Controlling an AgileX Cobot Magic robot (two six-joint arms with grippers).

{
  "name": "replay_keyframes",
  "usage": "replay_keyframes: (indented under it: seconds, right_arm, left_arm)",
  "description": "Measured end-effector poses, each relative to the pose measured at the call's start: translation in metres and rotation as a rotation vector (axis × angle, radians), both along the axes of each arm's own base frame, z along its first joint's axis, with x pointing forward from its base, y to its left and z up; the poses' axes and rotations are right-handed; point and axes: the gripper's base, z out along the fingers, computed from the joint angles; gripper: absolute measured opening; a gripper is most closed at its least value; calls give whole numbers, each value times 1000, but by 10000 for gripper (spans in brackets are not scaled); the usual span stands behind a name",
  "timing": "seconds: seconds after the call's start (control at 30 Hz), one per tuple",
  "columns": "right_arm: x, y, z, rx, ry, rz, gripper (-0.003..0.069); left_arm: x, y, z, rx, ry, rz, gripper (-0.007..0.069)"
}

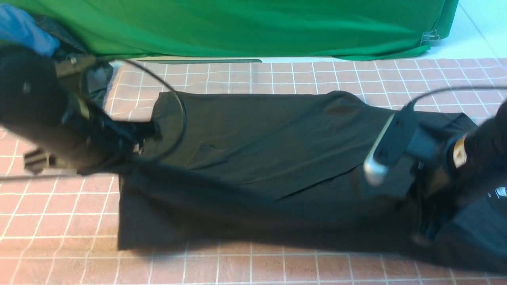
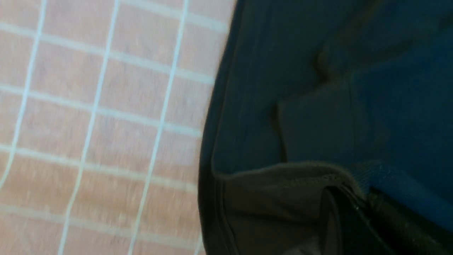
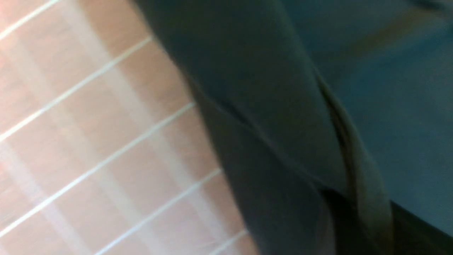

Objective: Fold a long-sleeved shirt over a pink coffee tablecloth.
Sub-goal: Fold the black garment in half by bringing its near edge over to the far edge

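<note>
Print fragment, white (image 1: 500,192), at near right of long-sleeved shirt (image 1: 257,158): too blurred to read. Shirt lies sideways on pink coffee tablecloth (image 1: 277,75), spanning between both arms. Left pincer (image 2: 361,212) fully closed, pinching shirt's left hem. Right pincer (image 3: 368,226) on shirt's near edge, jaws nearly closed on gathered fabric.

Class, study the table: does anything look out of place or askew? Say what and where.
A blue garment and a dark garment lie heaped at the pink tablecloth's far left corner, stray clutter near the long-sleeved shirt.
</note>
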Motion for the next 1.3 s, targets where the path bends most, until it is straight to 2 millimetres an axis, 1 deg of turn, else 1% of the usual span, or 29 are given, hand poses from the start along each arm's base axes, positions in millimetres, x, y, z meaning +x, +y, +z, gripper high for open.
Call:
replay_keyframes:
  seconds: [0.07, 0.1, 0.23, 0.27, 0.3, 0.33, 0.37, 0.4, 0.43, 0.5, 0.53, 0.57, 0.6, 0.63, 0.7, 0.77, 0.87, 0.93, 1.0, 1.03, 1.1, 1.17, 1.23, 1.3]
  right_arm:
    - [17, -7, 2, 1, -7, -37, 101]
    - [20, -8, 3, 2, -12, -39, 101]
    - [56, -16, 0, -1, -17, -75, 101]
    - [69, -18, -2, 0, -19, -91, 101]
    - [77, -19, -3, 3, -19, -98, 101]
    - [88, -21, -7, 7, -14, -117, 101]
    - [99, -22, -8, 12, -17, -130, 101]
    - [105, -23, -9, 14, -19, -137, 101]
    - [119, -24, -10, 21, -29, -147, 101]
    - [137, -25, -14, 24, -35, -150, 101]
    - [148, -24, -19, 23, -38, -148, 101]
    - [155, -24, -21, 23, -40, -150, 101]
    - [158, -23, -25, 21, -34, -150, 101]
    - [172, -21, -32, 23, -42, -148, 101]
    - [187, -17, -37, 29, -67, -149, 101]
    - [202, -14, -46, 33, -86, -147, 101]
    - [222, -11, -52, 48, -146, -148, 101]
    - [228, -9, -55, 54, -169, -150, 104]
    - [232, -9, -57, 61, -196, -151, 122]
    - [233, -9, -57, 64, -206, -152, 140]
    - [236, -8, -55, 72, -237, -154, 197]
    - [236, -8, -53, 85, -251, -170, 261]
    - [235, -8, -48, 104, -248, -205, 308]
    - [232, -9, -39, 135, -230, -269, 322]
  left_arm:
    - [22, 6, 2, -39, -18, 25, 29]
    - [22, 6, 2, -39, -18, 25, 29]
    - [62, 14, 2, -105, -35, 75, 29]
    - [72, 15, 1, -111, -37, 79, 29]
    - [77, 16, 0, -114, -38, 83, 29]
    - [90, 17, -4, -119, -35, 90, 29]
    - [100, 16, -4, -126, -46, 93, 29]
    - [105, 16, -3, -129, -58, 94, 29]
    - [120, 15, -9, -129, -60, 94, 29]
    - [134, 13, -10, -132, -78, 94, 29]
    - [145, 13, -16, -131, -79, 95, 29]
    - [153, 12, -17, -132, -92, 94, 29]
    - [158, 12, -21, -131, -88, 96, 29]
    - [170, 12, -25, -127, -98, 95, 29]
    - [184, 11, -29, -112, -114, 89, 29]
    - [199, 11, -37, -103, -128, 86, 29]
    - [216, 10, -48, -90, -146, 82, 29]
    - [223, 10, -56, -86, -144, 80, 29]
    - [228, 10, -62, -84, -141, 79, 29]
    - [229, 10, -65, -78, -138, 78, 29]
    - [231, 10, -68, -78, -138, 78, 29]
    - [232, 10, -68, -65, -144, 71, 29]
    - [232, 11, -68, -59, -146, 69, 29]
    - [232, 11, -68, -53, -149, 74, 29]
